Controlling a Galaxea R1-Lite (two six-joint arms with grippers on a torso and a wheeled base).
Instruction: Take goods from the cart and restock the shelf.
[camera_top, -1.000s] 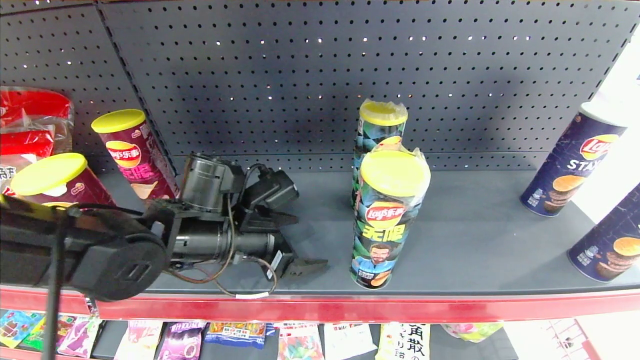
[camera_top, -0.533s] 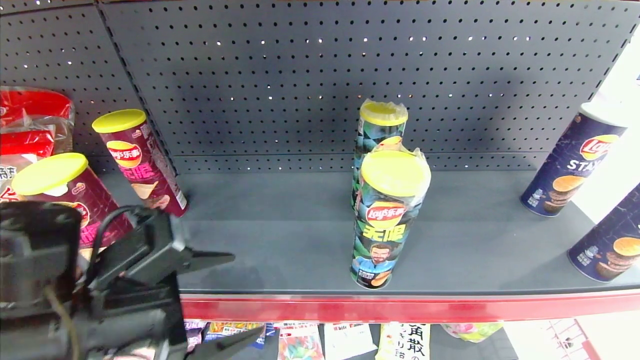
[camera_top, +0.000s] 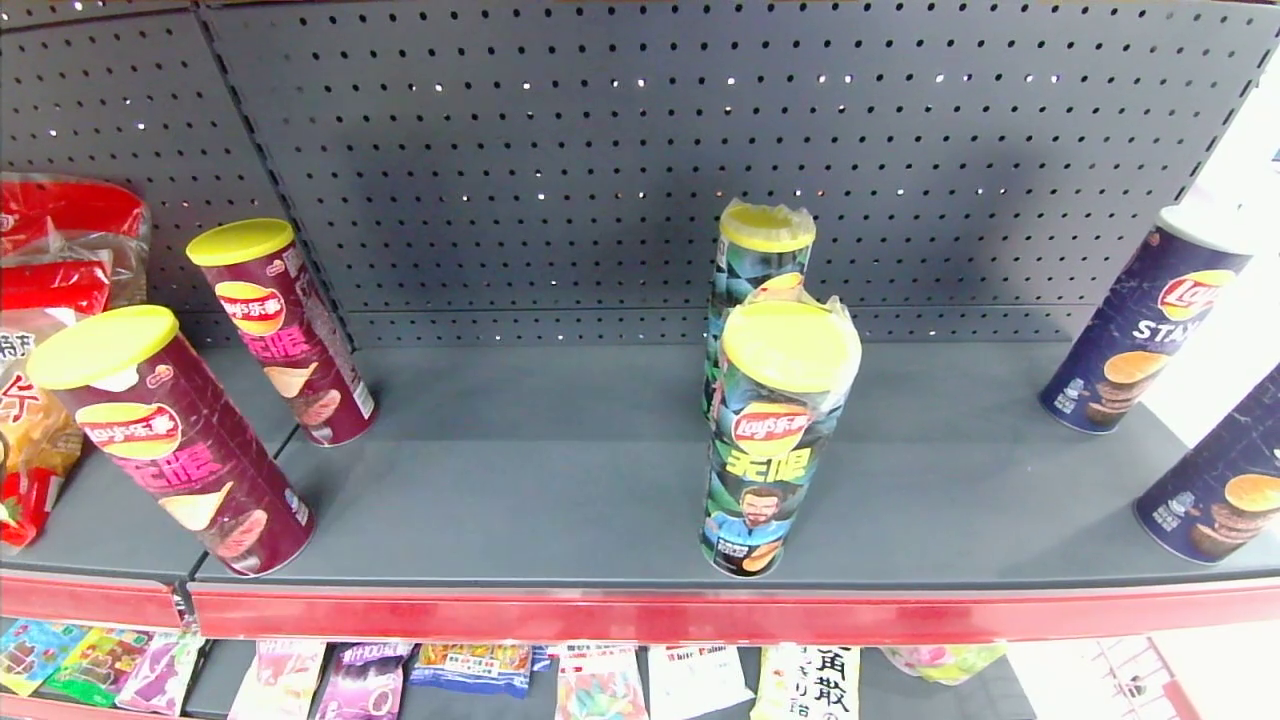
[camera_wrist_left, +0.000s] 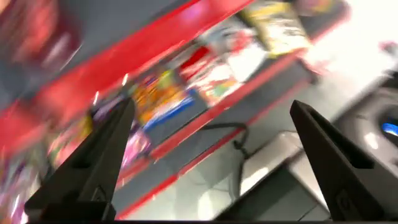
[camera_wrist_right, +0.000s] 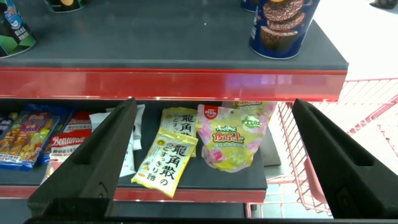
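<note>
left end effector (camera_wrist_left: 211, 106): fingers apart, empty | right end effector (camera_wrist_right: 214, 101): apart, empty, facing shelf (camera_top: 560, 470) front | two green cans (camera_top: 775, 440): upright mid-shelf, one behind the other | cart (camera_wrist_right: 292, 143): beside lower shelf

Upright chip cans (camera_top: 780, 440) on grey shelf (camera_top: 560, 480)
</note>
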